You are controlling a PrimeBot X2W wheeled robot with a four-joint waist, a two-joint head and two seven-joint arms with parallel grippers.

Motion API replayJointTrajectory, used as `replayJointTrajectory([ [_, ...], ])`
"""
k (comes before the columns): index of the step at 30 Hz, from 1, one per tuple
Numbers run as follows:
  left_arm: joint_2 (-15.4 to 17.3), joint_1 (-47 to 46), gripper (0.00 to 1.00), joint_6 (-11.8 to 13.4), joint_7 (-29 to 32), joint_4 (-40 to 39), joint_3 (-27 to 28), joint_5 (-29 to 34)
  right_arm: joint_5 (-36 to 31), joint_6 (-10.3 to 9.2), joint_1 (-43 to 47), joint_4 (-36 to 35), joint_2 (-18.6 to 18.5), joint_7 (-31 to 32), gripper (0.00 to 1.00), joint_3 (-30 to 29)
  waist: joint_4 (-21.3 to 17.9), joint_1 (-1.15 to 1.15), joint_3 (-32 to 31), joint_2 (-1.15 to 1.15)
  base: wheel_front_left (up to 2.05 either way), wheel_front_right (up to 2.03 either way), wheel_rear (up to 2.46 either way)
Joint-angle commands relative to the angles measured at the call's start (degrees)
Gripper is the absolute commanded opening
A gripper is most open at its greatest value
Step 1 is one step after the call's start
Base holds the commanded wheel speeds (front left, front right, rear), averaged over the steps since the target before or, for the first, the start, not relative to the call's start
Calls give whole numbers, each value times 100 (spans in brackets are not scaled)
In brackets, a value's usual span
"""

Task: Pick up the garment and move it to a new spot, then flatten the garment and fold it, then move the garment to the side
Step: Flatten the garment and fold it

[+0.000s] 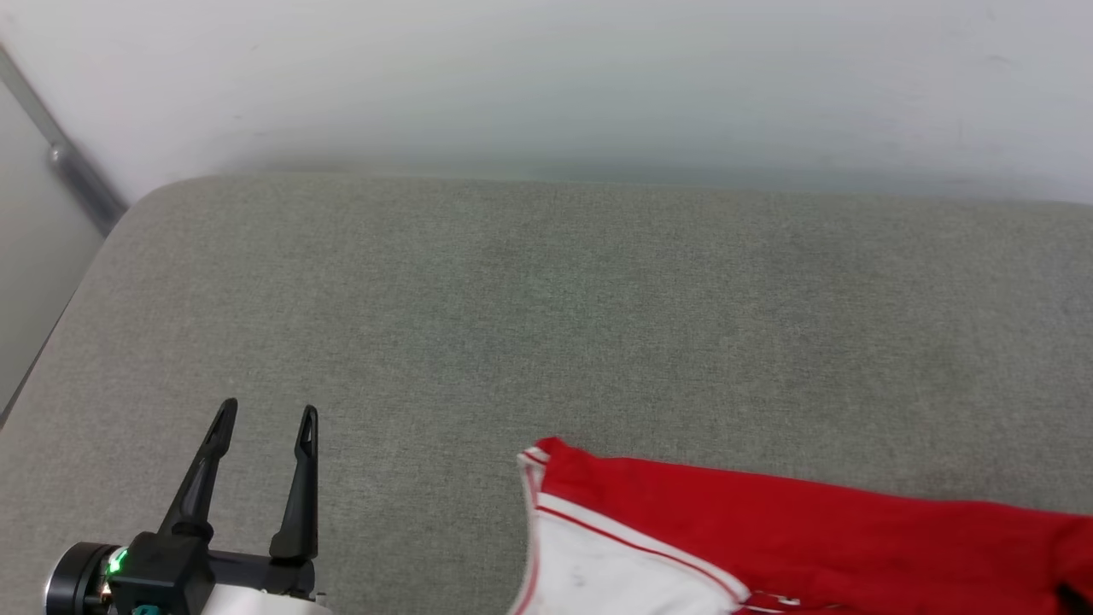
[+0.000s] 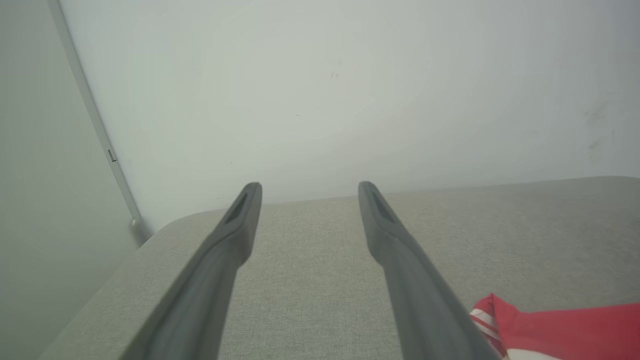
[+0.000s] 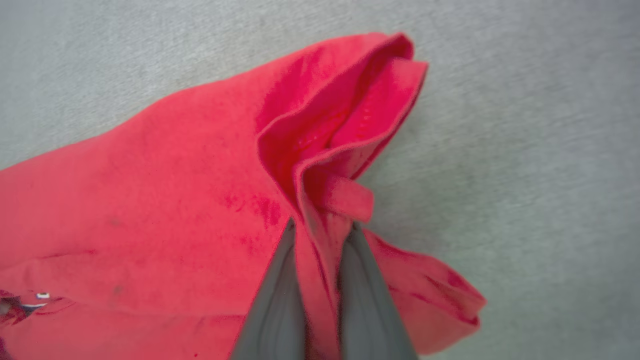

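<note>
Red garment [image 3: 150,210], one fold clamped between the right jaws, wants a slow lift; left jaws spread wide, empty.

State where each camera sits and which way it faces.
Head: on the robot's head, facing forward and down at the grey cushion and garment; open left claw lower left.
Left wrist: behind the left claw, facing along the cushion to the wall.
Right wrist: behind the right claw, facing down at the garment it pinches.
Shared: all show the garment.
</note>
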Motion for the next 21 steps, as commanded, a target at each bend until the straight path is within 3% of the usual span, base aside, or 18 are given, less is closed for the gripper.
replayJointTrajectory([
  [1, -22, 75, 100, -29, -26, -3, 10, 20, -101, -12, -89, 51, -97, -58, 0, -138, -17, 0, -4, 0, 0, 0, 0],
  [9, -75, 165, 100, -65, -26, 36, 53, 69, -393, -9, -96, -104, -119, 58, 0, -312, -168, 0, -152, 0, 0, 0, 0],
  [21, -156, 305, 100, -97, -26, 52, 12, 86, -323, -8, 748, -2089, 140, 938, 0, 609, -321, 0, -329, 0, 0, 0, 0],
])
